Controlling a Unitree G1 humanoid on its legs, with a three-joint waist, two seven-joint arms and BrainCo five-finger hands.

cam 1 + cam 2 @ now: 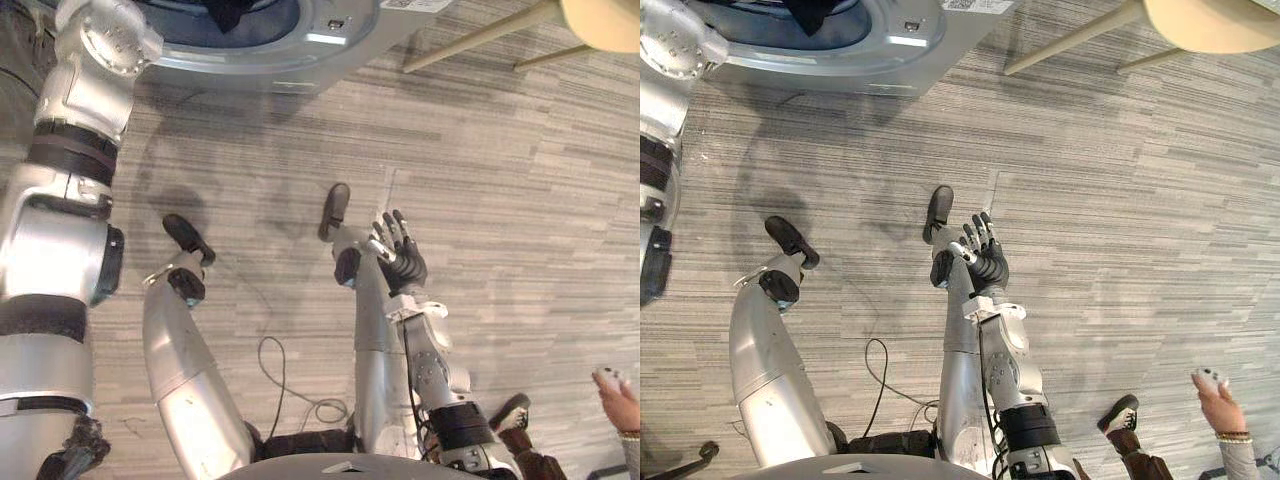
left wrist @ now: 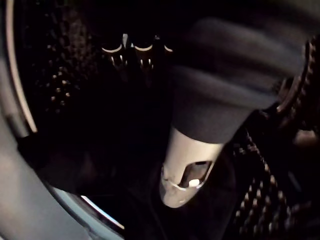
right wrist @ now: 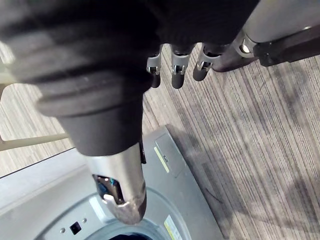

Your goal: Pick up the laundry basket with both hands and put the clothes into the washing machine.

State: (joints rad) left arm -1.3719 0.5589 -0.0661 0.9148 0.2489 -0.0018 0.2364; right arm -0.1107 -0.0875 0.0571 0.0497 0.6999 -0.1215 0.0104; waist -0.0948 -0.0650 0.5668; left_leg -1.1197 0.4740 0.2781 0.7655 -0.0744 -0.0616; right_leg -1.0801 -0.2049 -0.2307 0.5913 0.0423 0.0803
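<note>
Well short of the washing machine [image 1: 300, 55], out over the bare floor [image 1: 500, 200] in front of it, the right hand [image 1: 402, 258] hung with its fingers straight and relaxed, holding nothing. It posed little risk there. Off to that hand's side, and no closer to the machine, a person's hand [image 1: 615, 395] held a small pale device.

The likelier trouble lay at the machine itself. The left arm reached over the front rim and the left hand [image 2: 187, 165] was down inside the dark drum. It was open, not clamped on cloth, in that gloom. Drawing the arm back out could probably snag the dark garment [image 1: 230, 12] and drag it over the rim onto the floor. A knock of the arm against the rim also looked possible.

The garment lay in the drum mouth, just inside the rim. Its visible part narrowed to a tip aimed out of the opening, toward the machine's front. Its long axis seemed to run from deep in the drum toward that front rim, though most of it was cut off from sight.
</note>
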